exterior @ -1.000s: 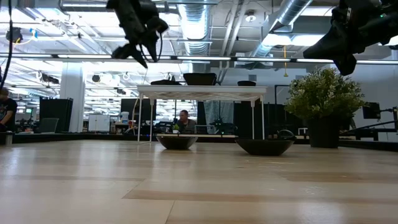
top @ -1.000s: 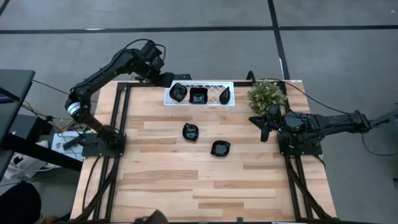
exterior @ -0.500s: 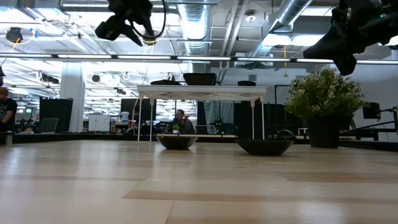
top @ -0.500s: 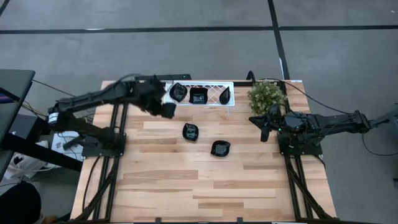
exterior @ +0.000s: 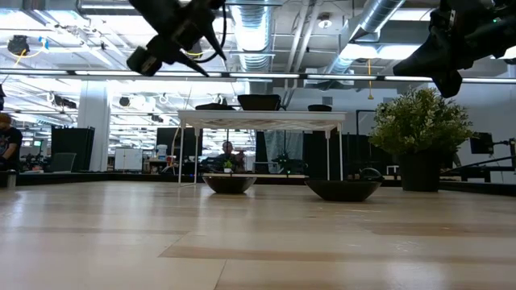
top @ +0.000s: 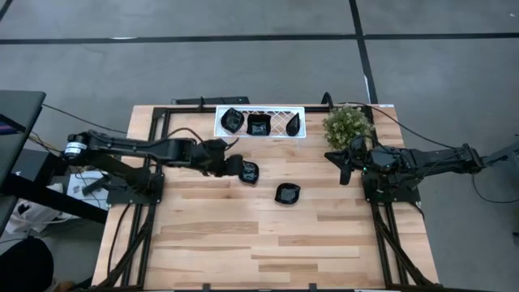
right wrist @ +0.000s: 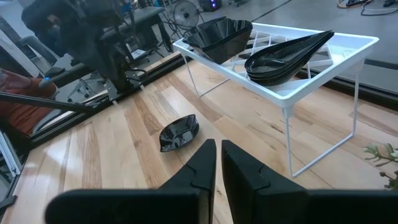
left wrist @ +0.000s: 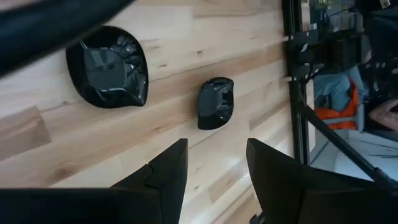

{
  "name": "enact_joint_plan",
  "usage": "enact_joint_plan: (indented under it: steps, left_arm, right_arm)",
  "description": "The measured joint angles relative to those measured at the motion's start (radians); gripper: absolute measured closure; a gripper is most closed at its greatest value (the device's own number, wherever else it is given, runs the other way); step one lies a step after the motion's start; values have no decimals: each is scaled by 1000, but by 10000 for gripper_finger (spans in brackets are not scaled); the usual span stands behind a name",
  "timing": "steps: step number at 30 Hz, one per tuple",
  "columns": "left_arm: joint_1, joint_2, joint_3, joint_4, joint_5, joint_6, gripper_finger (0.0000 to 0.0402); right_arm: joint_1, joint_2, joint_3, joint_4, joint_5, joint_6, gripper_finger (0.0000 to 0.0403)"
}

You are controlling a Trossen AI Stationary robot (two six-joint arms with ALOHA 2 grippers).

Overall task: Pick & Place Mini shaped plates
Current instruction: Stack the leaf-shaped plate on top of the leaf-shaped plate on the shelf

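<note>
Reaching across the wooden table (top: 268, 235), the left gripper (top: 236, 166) hovers with fingers spread apart, empty, just beside the nearer mini plate (top: 249, 172). In the left wrist view that plate (left wrist: 109, 67) lies off to one side of the finger gap, while the second loose plate (left wrist: 216, 102) lies ahead of the fingertips (left wrist: 171, 158). Three stacks of plates (top: 258, 125) sit on the white lattice tray (top: 218, 130). The right gripper (top: 345, 173), fingers nearly together and holding nothing, waits by the green plant (top: 347, 124).
</note>
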Motion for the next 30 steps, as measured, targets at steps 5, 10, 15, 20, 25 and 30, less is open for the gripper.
enact_joint_plan:
  steps: [5,10,15,20,25,30]
  left_arm:
    - [-22,0,-70,103,-4,-28,236]
    - [-23,0,-107,138,-4,-27,236]
    - [-23,0,-114,165,-89,-19,236]
    - [-15,1,-115,181,-119,-34,236]
    - [-20,62,-115,220,-112,-36,236]
    - [-18,185,-72,261,-48,-36,236]
  right_arm:
    - [0,0,0,0,0,0,381]
    - [0,0,0,0,0,0,381]
    - [0,0,0,0,0,0,381]
    - [0,0,0,0,0,0,381]
    - [-1,0,0,0,0,0,381]
    - [0,0,0,-1,0,0,381]
